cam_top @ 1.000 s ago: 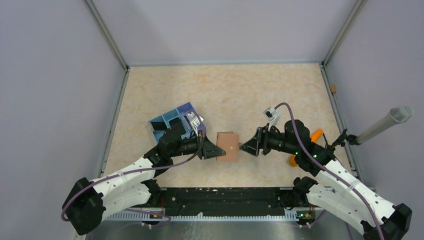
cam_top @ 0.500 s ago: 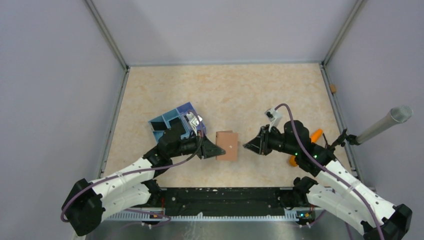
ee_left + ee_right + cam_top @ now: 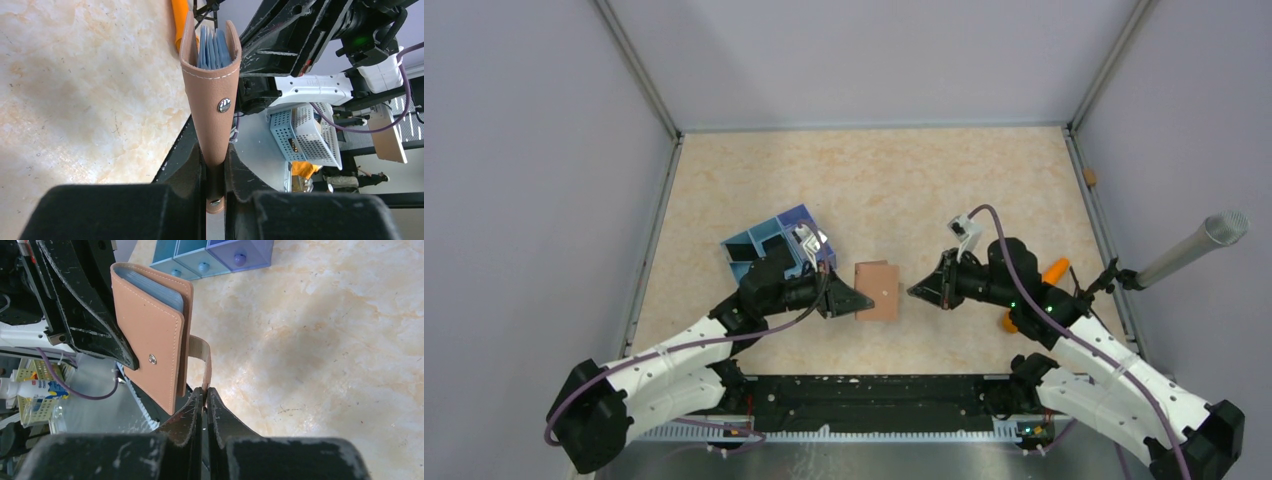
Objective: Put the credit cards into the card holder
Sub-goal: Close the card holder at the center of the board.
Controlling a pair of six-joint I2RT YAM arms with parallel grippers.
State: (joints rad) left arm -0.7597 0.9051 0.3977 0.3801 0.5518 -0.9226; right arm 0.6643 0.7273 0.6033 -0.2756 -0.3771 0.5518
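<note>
Both jaws hold the card holder (image 3: 880, 290) above the counter (image 3: 874, 180): left jaws clamped on one edge, right jaws pinched together on its strap (image 3: 199, 347). Blue plastic sleeves (image 3: 210, 47) sit inside. We judge opening the holder comes next: let go of the unfastened strap.

Robot lab test cell — plain grey walls (image 3: 544, 150) w/ metal frame posts (image 3: 639, 70) box in a marble-look table (image 3: 874, 190); cabled arms (image 3: 674, 360) bolted to a black base rail (image 3: 874, 400), mic (image 3: 1199, 245) on a stand, white mesh baskets (image 3: 305, 132) off the edge.
</note>
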